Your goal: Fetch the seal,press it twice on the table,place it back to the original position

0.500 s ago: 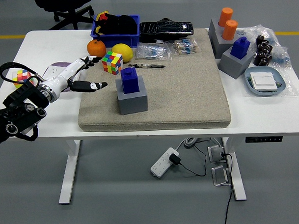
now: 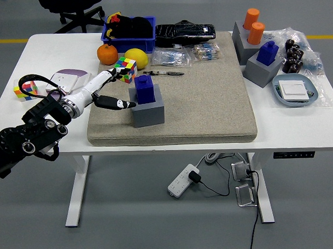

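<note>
The white table (image 2: 58, 144) holds a big tan mat (image 2: 209, 101). On the mat's left part sits a gray block (image 2: 148, 110), and the blue seal (image 2: 145, 88) stands up in its top. Nothing is holding the seal yet.

The left hand (image 2: 111, 89) is right beside the block, on its left. Its fingers are spread wide and hold nothing. The thumb points at the block, low down, and the other fingers reach up by the colorful cube (image 2: 124, 69).

Here is what I think could go wrong. The thumb could bump the gray block and push it along the mat. The top fingers could knock the colorful cube over. If the hand grabs the seal crooked, the block may lift up too.
</note>
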